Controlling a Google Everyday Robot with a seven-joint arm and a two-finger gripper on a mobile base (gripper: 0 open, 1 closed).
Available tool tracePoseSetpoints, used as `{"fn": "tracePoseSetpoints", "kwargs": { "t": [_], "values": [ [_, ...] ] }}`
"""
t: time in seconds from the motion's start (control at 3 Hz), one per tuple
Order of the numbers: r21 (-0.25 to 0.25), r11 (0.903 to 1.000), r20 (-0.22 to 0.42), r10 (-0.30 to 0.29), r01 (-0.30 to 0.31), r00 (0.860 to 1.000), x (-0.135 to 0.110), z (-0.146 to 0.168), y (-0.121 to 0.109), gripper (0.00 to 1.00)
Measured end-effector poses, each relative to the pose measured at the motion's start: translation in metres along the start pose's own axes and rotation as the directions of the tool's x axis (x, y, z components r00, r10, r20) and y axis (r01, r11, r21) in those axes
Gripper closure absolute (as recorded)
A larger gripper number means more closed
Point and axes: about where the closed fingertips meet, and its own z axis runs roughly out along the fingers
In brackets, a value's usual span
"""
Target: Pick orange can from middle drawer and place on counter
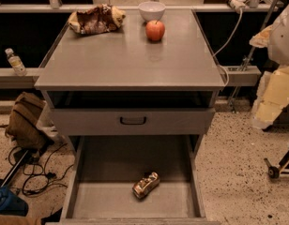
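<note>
The orange can [146, 185] lies on its side on the floor of the open middle drawer [107, 172], near the drawer's front and a little right of centre. The can is shiny orange-gold with dark markings and looks dented. The counter [130, 60] is the flat grey top of the cabinet, above and behind the drawer. My gripper is in view. A white and yellow shape [276, 69] at the right edge is my arm and gripper.
On the counter's far end stand a red-orange apple [155, 30], a white bowl [152, 10] and a brown snack bag [95, 18]. A shut drawer front with a black handle [133, 121] sits above the open drawer. Cables [32, 172] and a brown bag [25, 121] lie on the floor at left.
</note>
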Motion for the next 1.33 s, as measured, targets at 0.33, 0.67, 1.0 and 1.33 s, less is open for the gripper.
{"fn": "tracePoseSetpoints", "kwargs": {
  "t": [0.33, 0.67, 1.0, 1.33],
  "values": [
    [0.0, 1.0, 0.0, 0.0, 0.0, 1.0, 0.0, 0.0, 0.0, 0.0],
    [-0.009, 0.9999, 0.031, 0.008, -0.008, 0.999, -0.002, 0.03, 0.002, 0.0],
    [0.012, 0.9999, 0.052, 0.01, -0.01, 0.999, -0.012, 0.101, 0.009, 0.0],
    [0.012, 0.9999, 0.052, 0.01, -0.01, 0.999, -0.012, 0.101, 0.01, 0.0]
  ]
}}
